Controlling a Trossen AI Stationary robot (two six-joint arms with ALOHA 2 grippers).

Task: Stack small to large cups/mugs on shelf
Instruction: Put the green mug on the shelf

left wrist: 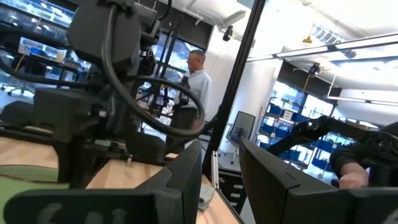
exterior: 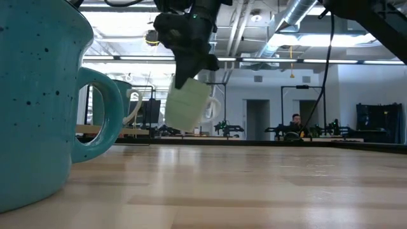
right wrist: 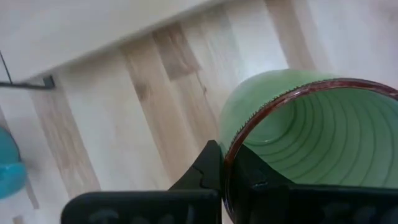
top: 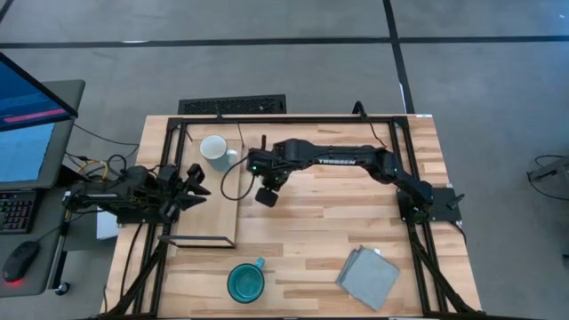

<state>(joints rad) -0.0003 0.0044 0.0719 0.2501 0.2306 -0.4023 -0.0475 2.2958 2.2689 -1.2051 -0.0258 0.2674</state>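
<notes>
My right gripper (top: 267,190) hovers over the table just right of the shelf (top: 222,213), shut on the small light-green mug (exterior: 187,105), which the gripper hides in the high view. The white mug (top: 213,148) stands upright on the shelf's far end. The teal-blue mug (top: 245,283) stands on the table near its near edge and fills the left of the low view (exterior: 38,95). My left gripper (top: 196,183) waits open at the shelf's left edge. My right gripper holds the green mug by its rim (right wrist: 227,163), one finger (right wrist: 208,171) outside the wall and the other inside. The fingers come from above, pointing down. The mug hangs below them, slightly tilted and lifted clear of the table.
A grey folded cloth (top: 367,277) lies at the table's near right. Black frame rails (top: 404,169) run along the table's sides and far edge. Bare planks lie between the shelf and the right rail. A person stands in the room beyond the table.
</notes>
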